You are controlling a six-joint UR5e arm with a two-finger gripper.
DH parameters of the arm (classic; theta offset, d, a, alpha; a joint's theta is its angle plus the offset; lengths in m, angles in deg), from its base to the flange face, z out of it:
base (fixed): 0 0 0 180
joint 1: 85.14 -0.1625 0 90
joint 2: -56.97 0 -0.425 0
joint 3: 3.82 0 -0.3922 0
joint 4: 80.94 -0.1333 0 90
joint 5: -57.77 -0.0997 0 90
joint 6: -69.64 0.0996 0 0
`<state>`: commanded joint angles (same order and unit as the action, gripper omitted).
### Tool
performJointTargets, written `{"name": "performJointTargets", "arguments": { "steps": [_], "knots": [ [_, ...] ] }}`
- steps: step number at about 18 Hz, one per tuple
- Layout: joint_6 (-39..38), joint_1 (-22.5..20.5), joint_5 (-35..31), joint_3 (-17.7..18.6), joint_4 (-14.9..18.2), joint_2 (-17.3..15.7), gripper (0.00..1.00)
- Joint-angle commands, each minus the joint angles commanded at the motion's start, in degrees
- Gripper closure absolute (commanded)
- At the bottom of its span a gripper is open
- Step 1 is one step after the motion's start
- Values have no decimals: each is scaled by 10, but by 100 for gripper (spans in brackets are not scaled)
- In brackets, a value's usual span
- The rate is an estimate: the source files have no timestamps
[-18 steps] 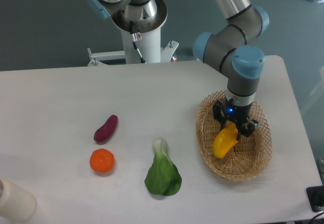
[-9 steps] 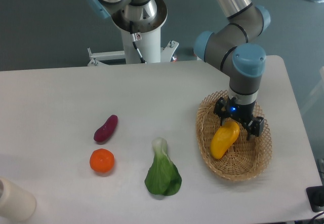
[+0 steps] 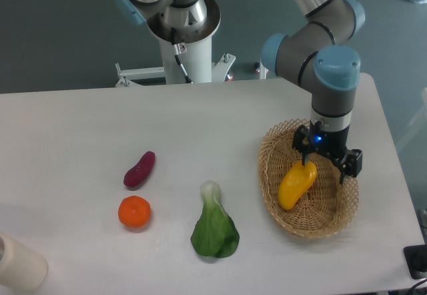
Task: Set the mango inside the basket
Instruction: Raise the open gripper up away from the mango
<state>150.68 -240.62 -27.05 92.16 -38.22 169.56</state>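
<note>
The yellow mango (image 3: 295, 184) lies inside the light-tan wicker basket (image 3: 275, 201) at the right of the table, its orange-tinted end pointing up-right. My gripper (image 3: 328, 159) hangs over the basket's right half, just up-right of the mango. Its jaws stand open, one finger near the mango's upper end and the other near the basket's right rim. It holds nothing.
A purple vegetable (image 3: 139, 169) and a round orange fruit (image 3: 134, 211) lie at the left. A green leafy vegetable (image 3: 214, 228) lies left of the basket. A cream cylinder (image 3: 19, 264) stands at the front left corner. The robot base (image 3: 184, 35) is at the back.
The gripper has opened and let go of the mango, which now rests in the basket. The gripper has shifted right and slightly up.
</note>
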Motion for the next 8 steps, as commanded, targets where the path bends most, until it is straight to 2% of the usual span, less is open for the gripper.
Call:
{"name": "performJointTargets", "arguments": {
  "steps": [3,8],
  "knots": [
    [3,-3,0,0,2,-13,0],
    [4,-10,1,-32,51,-25,0]
  ]
}}
